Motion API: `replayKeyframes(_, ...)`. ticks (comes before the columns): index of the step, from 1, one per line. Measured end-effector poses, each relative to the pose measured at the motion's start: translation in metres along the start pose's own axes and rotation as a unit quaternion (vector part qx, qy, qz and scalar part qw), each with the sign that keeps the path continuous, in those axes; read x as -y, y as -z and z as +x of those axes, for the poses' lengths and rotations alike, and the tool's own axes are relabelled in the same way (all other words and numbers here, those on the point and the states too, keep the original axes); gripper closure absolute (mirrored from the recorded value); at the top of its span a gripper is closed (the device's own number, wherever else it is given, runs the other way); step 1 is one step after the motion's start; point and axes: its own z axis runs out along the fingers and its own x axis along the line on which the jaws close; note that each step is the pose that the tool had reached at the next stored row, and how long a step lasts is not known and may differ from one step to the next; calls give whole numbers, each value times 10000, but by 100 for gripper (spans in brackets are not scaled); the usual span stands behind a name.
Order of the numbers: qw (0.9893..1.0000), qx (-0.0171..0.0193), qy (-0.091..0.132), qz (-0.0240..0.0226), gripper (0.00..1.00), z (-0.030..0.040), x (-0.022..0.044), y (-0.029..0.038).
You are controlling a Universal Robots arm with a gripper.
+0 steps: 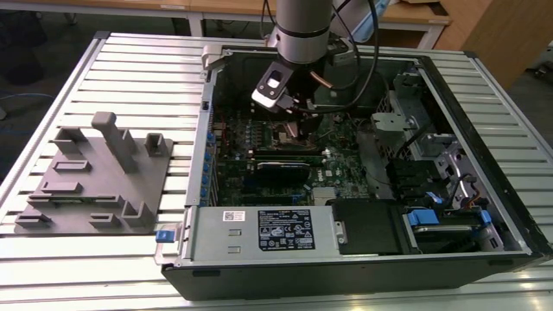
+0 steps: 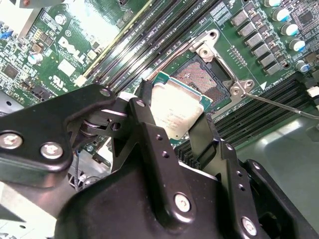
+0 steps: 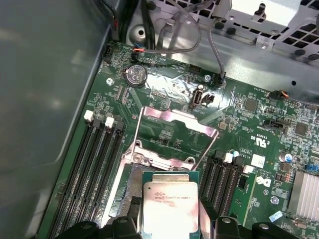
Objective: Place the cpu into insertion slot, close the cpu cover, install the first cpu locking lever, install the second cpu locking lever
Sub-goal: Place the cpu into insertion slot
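Holding cpu [image 2: 175, 105] clamped in gripper [image 2: 174, 115], hovering at near edge of bare insertion slot [image 2: 208, 82], upper middle of exterior view.

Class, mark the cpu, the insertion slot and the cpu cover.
cpu [image 2: 177, 112]: second wrist view, metal top.
insertion slot [image 2: 203, 79]: second wrist view, dark centre.
cpu cover [image 3: 179, 118]: first wrist view, frame bar.

Lab/workshop: slatted alu bench [image 1: 129, 65], open PC case [image 1: 346, 280].
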Motion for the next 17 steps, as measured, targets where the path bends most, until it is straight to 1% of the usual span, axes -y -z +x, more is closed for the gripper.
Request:
replayKeyframes(8, 10000, 6, -68, 2, 46, 1, 3, 0)
replayKeyframes(12, 9995, 30, -312, 11, 46, 1, 3, -2)
replayKeyframes(14, 9989, 45, -476, 18, 46, 1, 4, -3)
replayKeyframes(16, 9980, 60, -631, 24, 46, 1, 4, -4)
replayKeyframes(17, 9977, 64, -667, 26, 46, 1, 4, -4)
